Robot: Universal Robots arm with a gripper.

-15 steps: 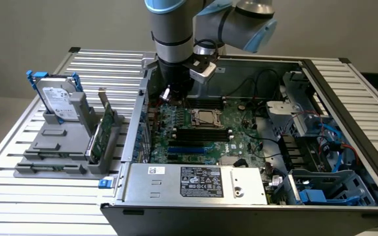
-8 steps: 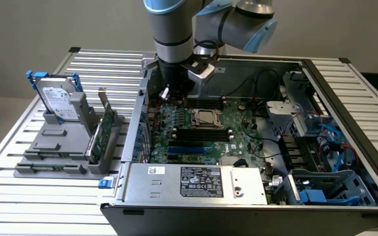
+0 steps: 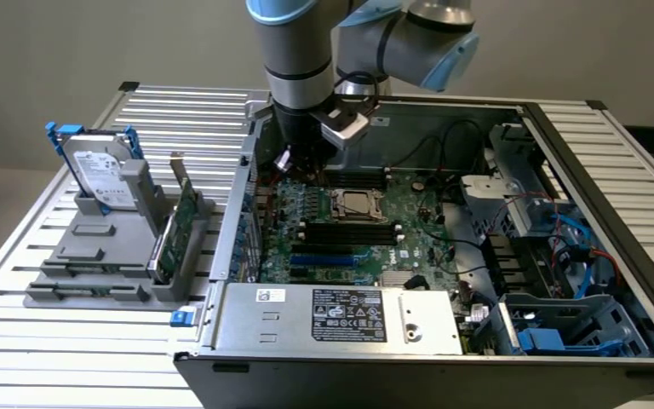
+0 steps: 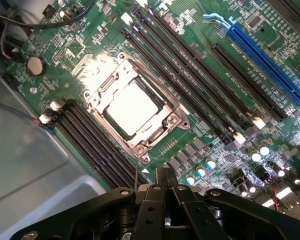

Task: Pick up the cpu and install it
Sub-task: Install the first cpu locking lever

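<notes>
Most of the job looks done. On the exterior view's left a rack [image 3: 88, 273] holds a hard drive [image 3: 100, 175] and a card [image 3: 180, 228], and further right, inside the case [image 3: 418, 375], the cpu [image 4: 132, 107] lies flat within the socket [image 4: 176, 120] frame, square to it. The claw [image 4: 165, 175] hangs just above the board [image 4: 55, 85] beside the socket, fingers pressed together on nothing. Whether the chip is fully seated I cannot tell — the thin socket lever still stands up, and pressing it down and latching it is left.
</notes>
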